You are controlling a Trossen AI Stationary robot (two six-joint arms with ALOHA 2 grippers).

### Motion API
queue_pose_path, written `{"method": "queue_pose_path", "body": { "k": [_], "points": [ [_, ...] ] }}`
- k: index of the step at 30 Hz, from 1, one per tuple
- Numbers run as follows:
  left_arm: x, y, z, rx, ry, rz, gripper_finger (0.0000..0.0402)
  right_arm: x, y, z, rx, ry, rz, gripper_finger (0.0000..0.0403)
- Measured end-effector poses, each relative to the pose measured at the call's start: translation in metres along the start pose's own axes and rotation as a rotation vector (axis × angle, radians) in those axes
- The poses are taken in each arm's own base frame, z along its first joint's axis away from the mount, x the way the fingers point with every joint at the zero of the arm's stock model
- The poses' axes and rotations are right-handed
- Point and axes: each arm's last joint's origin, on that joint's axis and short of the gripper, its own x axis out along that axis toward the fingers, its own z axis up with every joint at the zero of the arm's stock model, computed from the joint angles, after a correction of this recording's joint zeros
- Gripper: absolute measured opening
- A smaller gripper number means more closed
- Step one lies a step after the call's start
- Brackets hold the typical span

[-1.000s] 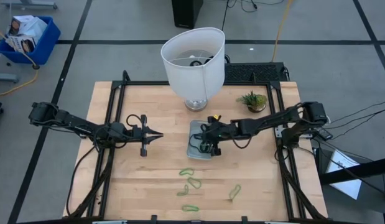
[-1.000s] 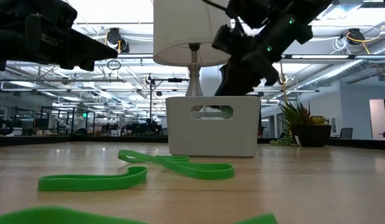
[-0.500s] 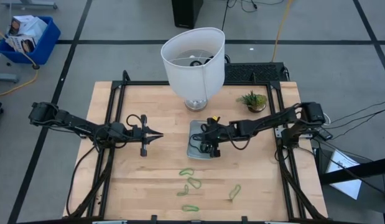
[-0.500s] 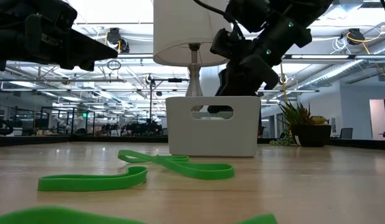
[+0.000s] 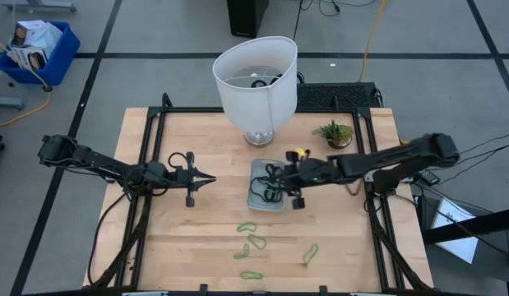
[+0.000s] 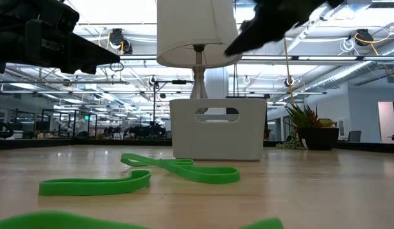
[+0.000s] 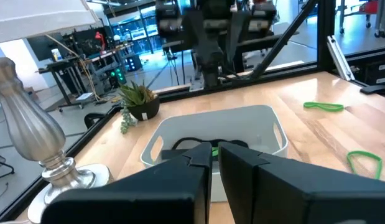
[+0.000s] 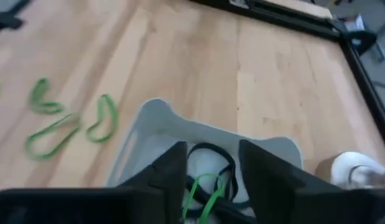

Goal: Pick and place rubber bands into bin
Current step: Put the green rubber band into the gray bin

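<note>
The light-grey bin (image 5: 256,190) sits mid-table in front of the lamp. It holds black rubber bands (image 8: 209,149) and a green one (image 8: 202,187). Several light-green rubber bands (image 5: 247,227) (image 5: 310,253) lie flat on the wood near the table's near edge, and they also show in the low view (image 6: 177,168). My right gripper (image 5: 277,179) hovers open and empty above the bin's right part, its fingers (image 8: 173,168) on either side of the bands below. My left gripper (image 5: 211,178) waits shut to the left of the bin, pointing at it (image 7: 215,158).
A white lamp with a big shade (image 5: 256,76) stands just behind the bin. A small potted plant (image 5: 334,131) is at the back right. A blue crate (image 5: 36,49) sits on the floor off the table. Bare wood lies left and right of the green bands.
My right gripper has risen from the bin and drawn back a little toward the table's right edge; in the low view it has gone up almost out of the picture. The bin and the green bands have stayed where they were.
</note>
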Motion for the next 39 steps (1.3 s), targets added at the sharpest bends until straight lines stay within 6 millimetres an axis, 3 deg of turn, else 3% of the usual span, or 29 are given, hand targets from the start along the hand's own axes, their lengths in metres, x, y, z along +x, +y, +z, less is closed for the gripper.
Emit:
{"method": "queue_pose_path", "body": {
  "k": [6,13,17,24,31,39],
  "points": [
    [0.0,0.0,0.0,0.0,0.0,0.001,0.0037,-0.049,0.001,0.004,-0.044,-0.048,0.021,0.0013],
    [0.0,0.0,0.0,0.0,-0.001,0.001,0.0037,-0.08,0.0,-0.031,0.002,-0.234,0.077,0.0002],
    [0.0,0.0,0.0,0.0,-0.001,0.001,0.0037,-0.083,0.01,-0.064,0.051,-0.335,0.155,0.0001],
    [0.0,0.0,0.0,0.003,0.001,0.001,0.0037,-0.073,0.033,-0.117,0.094,-0.282,0.181,0.0001],
    [0.0,0.0,0.0,0.027,0.002,0.0,0.0037,-0.079,0.041,-0.136,0.001,-0.51,0.244,0.0001],
    [0.0,0.0,-0.001,0.057,0.009,-0.001,0.0037,-0.078,0.032,-0.143,0.021,-0.491,0.153,0.0]
  ]
}}
